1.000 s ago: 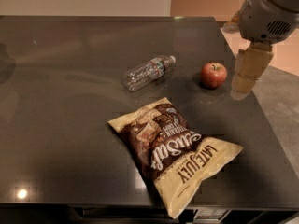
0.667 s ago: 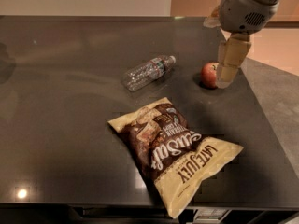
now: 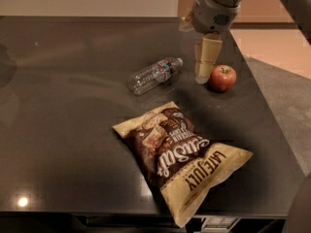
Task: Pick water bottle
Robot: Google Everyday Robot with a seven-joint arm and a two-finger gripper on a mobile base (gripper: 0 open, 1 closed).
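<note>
A small clear ribbed plastic water bottle (image 3: 153, 75) with a white cap and a thin multicoloured label band is seen lying on its side on a dark, glossy tabletop (image 3: 63, 106). It is placed towards the far middle of the surface, with its cap pointed to the right and slightly away from the camera. Nothing is touching it.

The beige two-finger gripper (image 3: 203, 77) is held pointing downward at the far right of the table, below a grey rounded wrist housing (image 3: 211, 11) that enters from the top edge of the view. Its tip is found between the bottle's cap and a red round apple (image 3: 223, 78), just beside the apple's left side and a little apart from the cap. Nothing is seen held in it. The gripper is spread wide open, and its tip is held well above the tabletop.

A large brown and tan crinkled chip bag (image 3: 182, 157) is laid flat nearer the camera, well apart from the bottle, with one corner reaching over the table's near edge.
</note>
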